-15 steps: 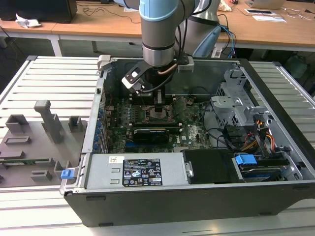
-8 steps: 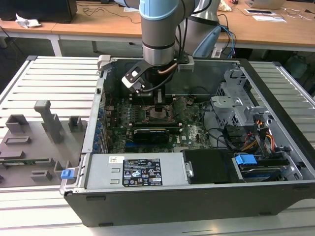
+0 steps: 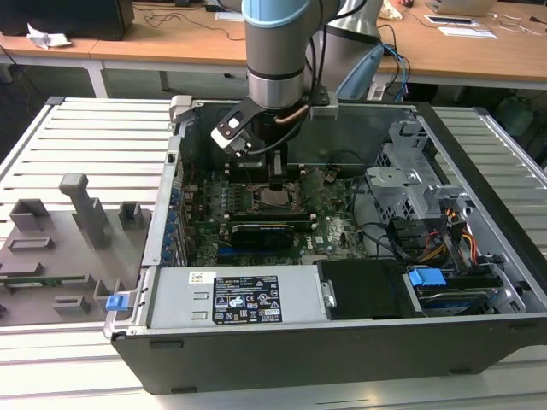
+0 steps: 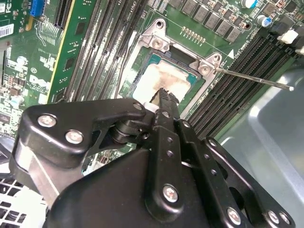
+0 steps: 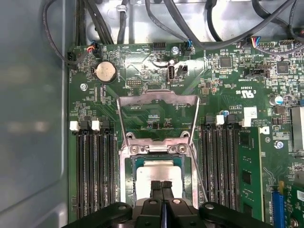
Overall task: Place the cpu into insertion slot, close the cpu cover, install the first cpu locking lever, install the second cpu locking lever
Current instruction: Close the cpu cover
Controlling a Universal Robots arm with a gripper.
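The pale silvery square cpu lies in the dark-rimmed square insertion slot, and the thin metal-frame cpu cover stands tilted open. The black fingers, pressed together and holding nothing, sit over the chip's edge. Long black memory slots flank the socket, and a thin steel lever rod juts sideways. A black-and-white printed sticker marks the grey power supply.

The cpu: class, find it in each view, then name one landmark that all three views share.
Exterior view: cpu mid-case, under the arm.
Second wrist view: cpu just beyond the gripper.
First wrist view: cpu between the memory slots.
Shared landmark: the gripper, over it.
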